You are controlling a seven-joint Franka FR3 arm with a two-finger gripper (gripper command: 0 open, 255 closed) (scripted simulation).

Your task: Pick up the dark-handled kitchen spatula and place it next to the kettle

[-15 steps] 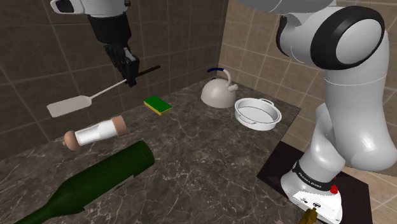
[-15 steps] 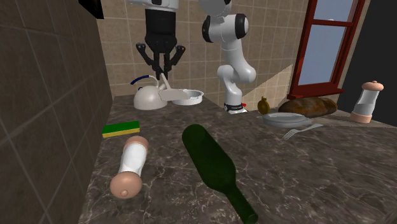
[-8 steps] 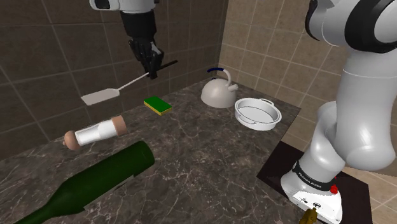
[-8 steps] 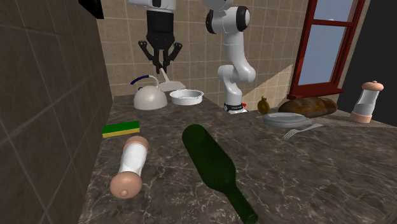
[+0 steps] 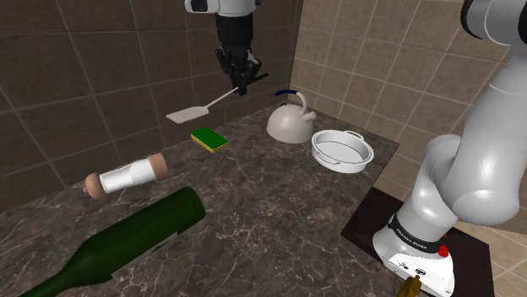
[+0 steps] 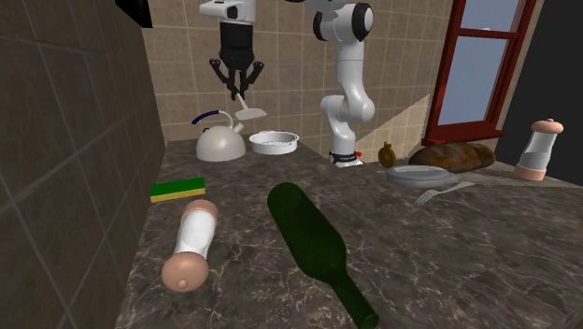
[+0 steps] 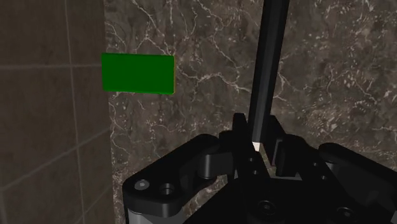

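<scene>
My gripper [image 5: 241, 81] hangs high above the dark marble counter [image 5: 270, 202], shut on the spatula's dark handle [image 7: 270, 57]. The pale blade [image 5: 187, 113] slants down toward the shoulder view's left, in the air above the green-and-yellow sponge [image 5: 209, 139]. The white kettle [image 5: 290, 123] with its dark blue handle stands in the back corner, to the right of the gripper and lower. In the second exterior view the gripper [image 6: 239, 89] holds the blade [image 6: 250, 112] just above and right of the kettle [image 6: 220, 142]. The fingers [image 7: 240, 130] clasp the handle in the wrist view.
A white two-handled pan [image 5: 342, 150] sits right of the kettle. A pepper mill [image 5: 127, 177] and a green bottle [image 5: 118, 240] lie on the near counter. Tiled walls close the corner. Plate [image 6: 416, 176], bread [image 6: 458, 156] and a second mill [image 6: 537, 150] stand farther along.
The arm has carried the spatula toward the shoulder view's right, from over the lying mill to above the sponge, closer to the kettle. The grip is unchanged.
</scene>
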